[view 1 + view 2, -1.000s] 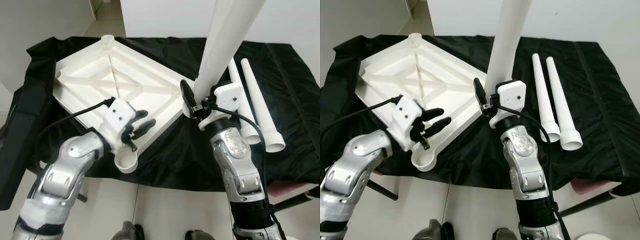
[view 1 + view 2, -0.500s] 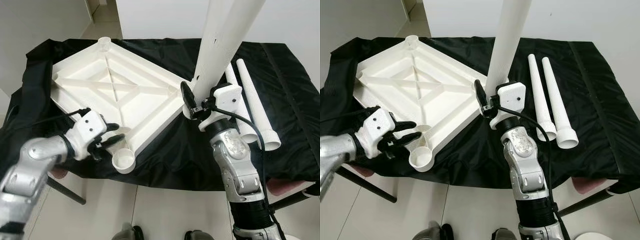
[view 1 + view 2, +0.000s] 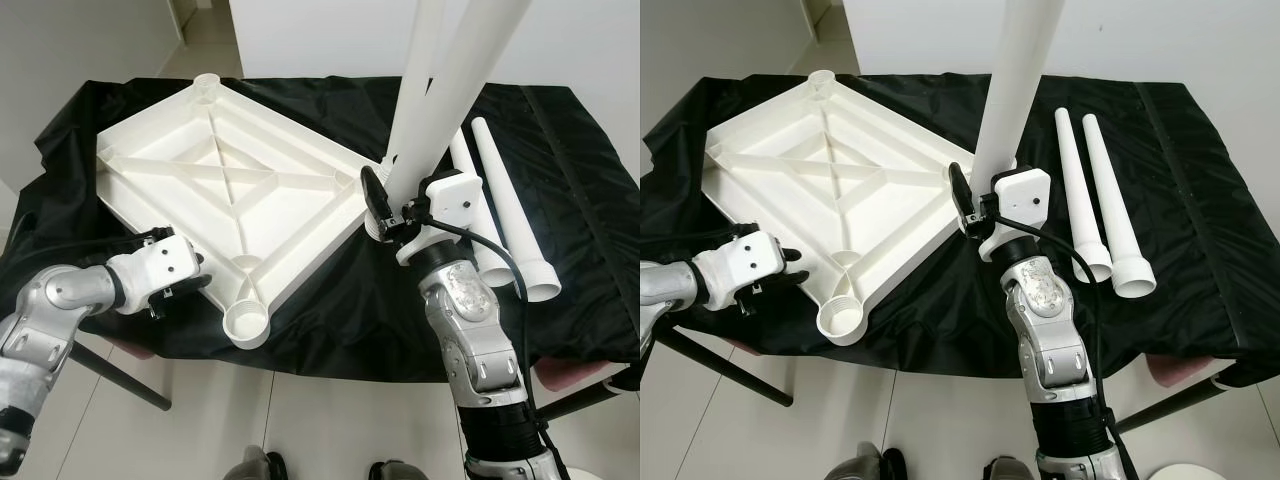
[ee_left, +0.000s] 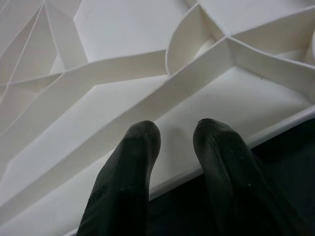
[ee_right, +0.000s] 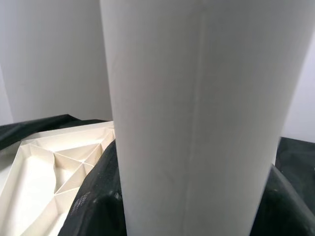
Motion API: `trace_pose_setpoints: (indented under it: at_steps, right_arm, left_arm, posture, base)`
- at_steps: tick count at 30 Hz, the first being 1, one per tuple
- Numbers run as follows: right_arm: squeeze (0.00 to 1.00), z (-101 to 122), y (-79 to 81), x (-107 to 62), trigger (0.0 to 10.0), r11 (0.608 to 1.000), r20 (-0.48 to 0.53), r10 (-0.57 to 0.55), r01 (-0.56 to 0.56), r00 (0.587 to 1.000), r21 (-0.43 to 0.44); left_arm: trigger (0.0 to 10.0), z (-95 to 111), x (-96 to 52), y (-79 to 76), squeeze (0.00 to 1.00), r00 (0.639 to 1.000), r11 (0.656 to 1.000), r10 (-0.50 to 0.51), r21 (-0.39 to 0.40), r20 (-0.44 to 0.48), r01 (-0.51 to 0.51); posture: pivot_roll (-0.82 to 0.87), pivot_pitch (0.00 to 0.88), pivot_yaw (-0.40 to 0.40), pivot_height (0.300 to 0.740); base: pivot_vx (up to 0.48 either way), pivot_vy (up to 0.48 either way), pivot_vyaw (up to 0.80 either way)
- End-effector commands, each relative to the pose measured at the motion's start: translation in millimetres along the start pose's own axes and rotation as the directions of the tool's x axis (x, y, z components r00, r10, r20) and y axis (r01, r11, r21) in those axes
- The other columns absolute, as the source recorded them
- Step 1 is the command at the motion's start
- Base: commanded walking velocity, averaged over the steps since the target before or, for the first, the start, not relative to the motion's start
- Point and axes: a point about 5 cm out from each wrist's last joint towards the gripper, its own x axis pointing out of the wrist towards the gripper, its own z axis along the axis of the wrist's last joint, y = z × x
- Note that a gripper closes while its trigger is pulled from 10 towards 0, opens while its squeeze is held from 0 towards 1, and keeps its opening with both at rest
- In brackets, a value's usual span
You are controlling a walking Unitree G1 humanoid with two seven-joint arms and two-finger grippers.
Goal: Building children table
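while right claw (image 3: 975, 205) grips upright leg (image 3: 1015, 90), left claw (image 3: 190, 285) parted beside tabletop (image 3: 230, 185)

An upturned white tabletop (image 3: 230, 185) lies on black cloth (image 3: 330, 300); the left gripper (image 3: 195, 285) sits at its near edge, while the right gripper (image 3: 385, 205) clasps an upright table leg (image 3: 440, 90)

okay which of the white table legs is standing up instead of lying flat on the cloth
The leg gripped by the right hand, standing upright at the right corner of the upturned tabletop. The other two legs lie flat, side by side, on the black cloth further right.
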Motion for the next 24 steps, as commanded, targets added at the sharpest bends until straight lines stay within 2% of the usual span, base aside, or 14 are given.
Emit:
trace_pose_setpoints:
  at_steps: [1, 5, 12, 19, 21, 24]
  right_arm:
    - [0.0, 2.2, 1.2, -1.0, 10.0, 1.0, 0.017, 0.002, -0.002, 1.0, -0.006]
    - [0.0, 2.1, 0.9, -1.2, 10.0, 1.0, 0.016, 0.001, -0.001, 1.0, -0.006]
    - [0.0, 1.3, 1.2, -1.8, 10.0, 1.0, 0.016, -0.002, 0.002, 1.0, -0.012]
    - [0.0, 0.9, 1.8, -1.7, 10.0, 1.0, 0.016, -0.001, 0.001, 1.0, -0.011]
    - [0.0, 0.0, 2.7, -1.4, 10.0, 1.0, 0.016, 0.0, 0.0, 1.0, -0.01]
    - [0.0, -0.5, 3.0, -1.4, 10.0, 1.0, 0.015, 0.001, 0.0, 1.0, -0.009]
  left_arm:
    - [10.0, -12.1, 6.9, -13.9, 0.0, 0.999, 1.0, -0.004, 0.017, -0.053, 0.004]
    - [10.0, -12.0, 9.6, -17.5, 0.0, 0.999, 0.999, -0.021, 0.029, -0.044, 0.022]
    - [10.0, -2.0, 30.4, -47.7, 0.0, 0.997, 0.998, -0.062, -0.015, 0.049, 0.062]
    - [10.0, 6.6, 38.3, -58.2, 0.0, 0.993, 0.997, -0.067, -0.034, 0.093, 0.07]
    - [10.0, 16.3, 45.5, -66.1, 0.0, 0.988, 0.996, -0.07, -0.054, 0.135, 0.078]
    - [10.0, 20.9, 47.9, -68.9, 0.0, 0.985, 0.995, -0.068, -0.061, 0.156, 0.079]
  posture:
    - [-0.12, 0.125, 0.094, 0.74]
    - [-0.12, 0.125, 0.094, 0.74]
    - [-0.14, 0.111, 0.103, 0.74]
    - [-0.14, 0.105, 0.106, 0.74]
    - [-0.14, 0.098, 0.11, 0.74]
    - [-0.14, 0.097, 0.11, 0.74]
  base:
    - [0.0, 0.0, 0.0]
    - [0.0, 0.0, 0.0]
    - [0.0, 0.0, 0.0]
    - [0.0, 0.0, 0.0]
    - [0.0, 0.0, 0.0]
    - [0.0, 0.0, 0.0]
